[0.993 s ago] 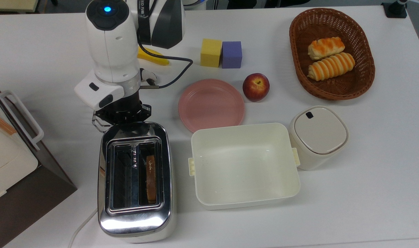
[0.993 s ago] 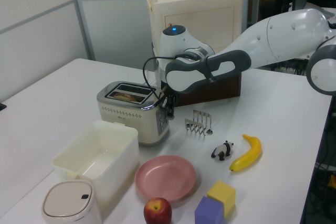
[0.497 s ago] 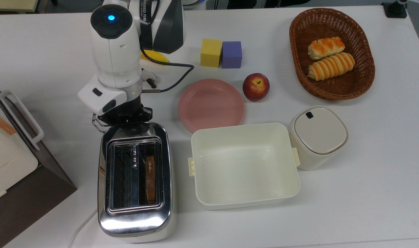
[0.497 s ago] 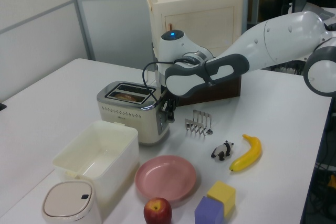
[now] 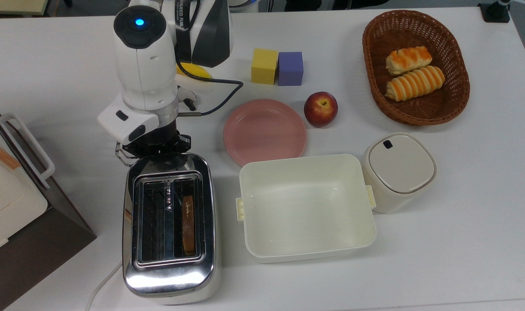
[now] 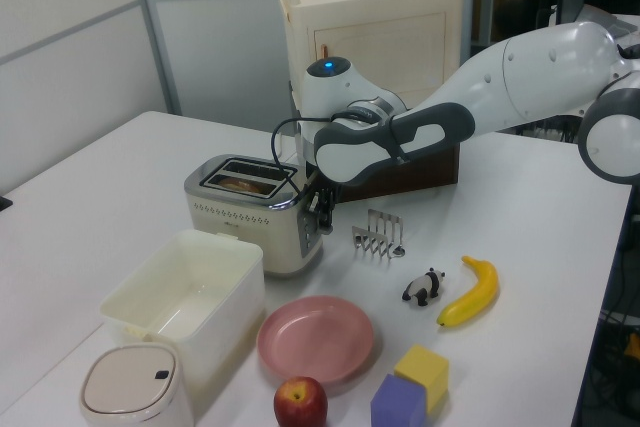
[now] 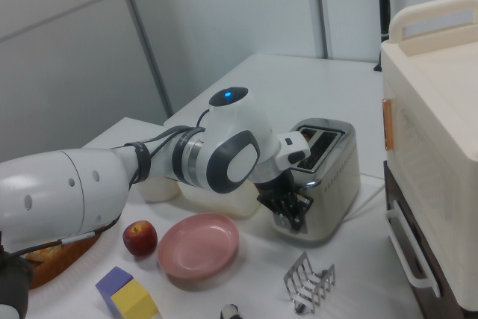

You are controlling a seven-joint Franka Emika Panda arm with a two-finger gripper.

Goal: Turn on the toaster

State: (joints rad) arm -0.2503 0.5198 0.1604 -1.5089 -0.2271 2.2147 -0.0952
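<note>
Top view: a white robot arm is reaching down from 12 o'clock, and its black gripper [image 5: 155, 147] is sitting against the lever end of the toaster [image 5: 169, 229]. Its fingers are pressed together.

The toaster is standing at about 7 o'clock on the white table [image 5: 461, 242]. It is a shiny chrome box with rounded corners and two long slots, and a browned slice [image 5: 188, 223] is sitting in the slot on the top view's right. A white cord [image 5: 101, 285] is trailing from its near end.

In the left view, the gripper [image 6: 322, 211] is hanging close beside the toaster's [image 6: 252, 210] end face, with a small wire toast rack [image 6: 377, 234] standing just beyond it.

At the toaster's 3 o'clock in the top view, a cream plastic tub [image 5: 306, 206] is lying open, smooth and rectangular. A round pink plate [image 5: 265, 131] is lying at 1 o'clock, with a red apple [image 5: 320, 109] beside it. Farther off, a brown wicker basket [image 5: 454, 103] is holding two bread rolls.
</note>
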